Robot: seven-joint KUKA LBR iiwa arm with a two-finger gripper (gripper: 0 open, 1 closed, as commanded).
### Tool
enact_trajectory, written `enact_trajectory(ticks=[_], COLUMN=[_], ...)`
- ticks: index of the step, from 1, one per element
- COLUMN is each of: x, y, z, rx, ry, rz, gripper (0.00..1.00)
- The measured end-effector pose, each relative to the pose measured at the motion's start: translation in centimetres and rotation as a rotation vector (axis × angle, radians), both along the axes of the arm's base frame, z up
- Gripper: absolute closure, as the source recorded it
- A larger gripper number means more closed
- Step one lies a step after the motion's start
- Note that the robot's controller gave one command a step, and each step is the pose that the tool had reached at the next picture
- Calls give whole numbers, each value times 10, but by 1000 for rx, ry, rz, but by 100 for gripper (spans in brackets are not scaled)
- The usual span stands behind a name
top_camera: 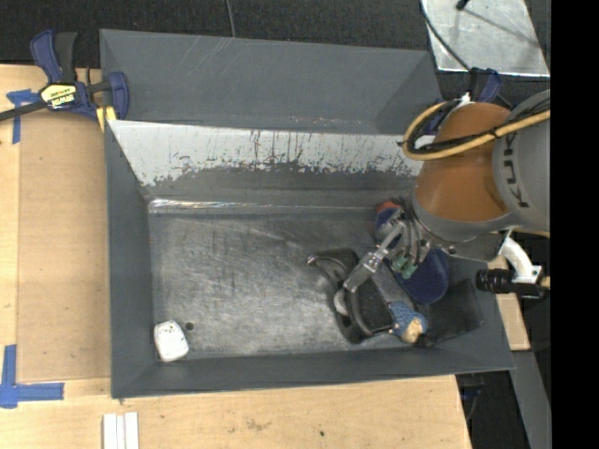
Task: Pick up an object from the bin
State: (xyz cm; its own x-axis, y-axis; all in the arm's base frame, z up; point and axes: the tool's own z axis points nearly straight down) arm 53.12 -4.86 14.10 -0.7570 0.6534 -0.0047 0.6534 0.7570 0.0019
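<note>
Here's the grey metal bin (129, 251), and the arm (526, 171) reaches in from the right, its orange cover (457, 176) hanging over the bin's right end. The pincer (346, 294) is low, slanting down and to the left, with its tip in the near-right part of the floor. Is it released or clenched? I cannot tell from this angle, because the tip sits against dark things and nothing can be seen gripped in it.

The pincer's tip is right at a small heap. Closest is a black flat thing (372, 312), lying just to the near side of the tip and looking to touch it. Just to the far left of the tip sits a dark grey curved piece (326, 261), hooked like a claw. To the right, partly under the wrist, is a dark blue rounded thing (429, 282). At the near edge of the heap lies a small blue-and-yellow thing (408, 325), beside the black one. Farther back, close to the far wall and under the orange cover, a blue-and-red thing (387, 216) peeks out.

Well apart from all that, a small white lump (170, 340) sits alone in the near-left corner. The middle and left of the floor are bare scuffed metal.
</note>
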Motion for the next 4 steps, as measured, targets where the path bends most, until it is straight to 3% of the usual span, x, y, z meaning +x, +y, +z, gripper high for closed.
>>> enact_trajectory(ticks=[1, 2, 3, 4], x=[-6, -31, -29, -29], y=[25, 58, 56, 56], z=[62, 12, -37, -36], rx=[2, 3, 1, 1], ry=[-1, 9, -2, -3], rz=[-172, -409, -606, -605], gripper=[0, 0, 0, 100])
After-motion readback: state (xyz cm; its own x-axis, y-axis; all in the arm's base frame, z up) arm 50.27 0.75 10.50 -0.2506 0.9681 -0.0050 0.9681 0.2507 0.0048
